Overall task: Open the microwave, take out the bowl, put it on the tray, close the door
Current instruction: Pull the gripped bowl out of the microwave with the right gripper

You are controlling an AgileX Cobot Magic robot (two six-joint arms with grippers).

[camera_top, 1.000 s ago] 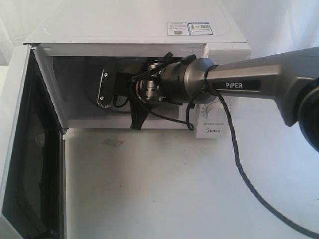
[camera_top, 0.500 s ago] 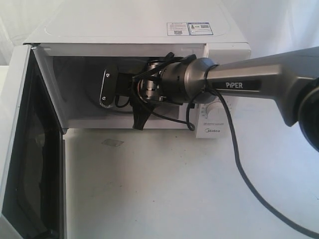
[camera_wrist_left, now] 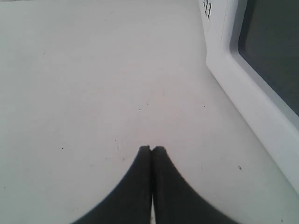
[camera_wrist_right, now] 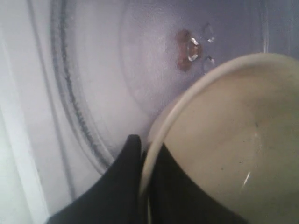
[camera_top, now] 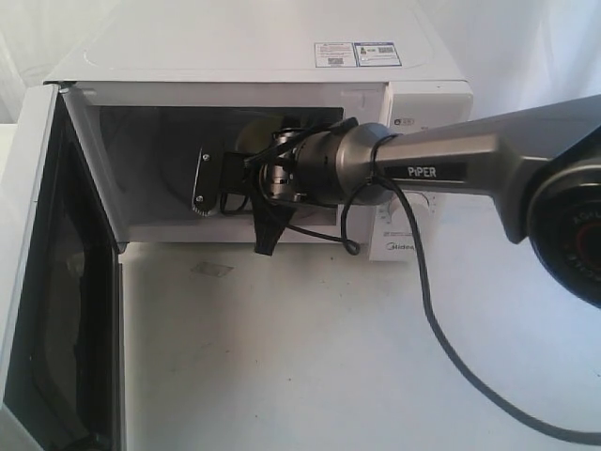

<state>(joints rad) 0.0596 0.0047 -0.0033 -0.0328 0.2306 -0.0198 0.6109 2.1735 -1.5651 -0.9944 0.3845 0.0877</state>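
Note:
The white microwave (camera_top: 235, 47) stands at the back with its door (camera_top: 28, 235) swung wide open to the left. My right arm (camera_top: 441, 160) reaches into the cavity. In the right wrist view my right gripper (camera_wrist_right: 147, 149) is shut on the rim of the cream-yellow bowl (camera_wrist_right: 233, 140), one finger inside and one outside, above the glass turntable (camera_wrist_right: 93, 70). A pale curve of the bowl (camera_top: 252, 134) shows behind the wrist. My left gripper (camera_wrist_left: 152, 148) is shut and empty over the white table, beside the door's outer face (camera_wrist_left: 261, 60). No tray is in view.
The white table (camera_top: 310, 357) stretches out in front of the microwave. A black cable (camera_top: 441, 338) hangs from the right arm down across the table. The arm hides most of the control panel above the Midea label (camera_top: 402, 249).
The right arm has sunk lower and shifted a little, still inside the cavity. The bowl's pale rim now shows behind the wrist where it did not before.

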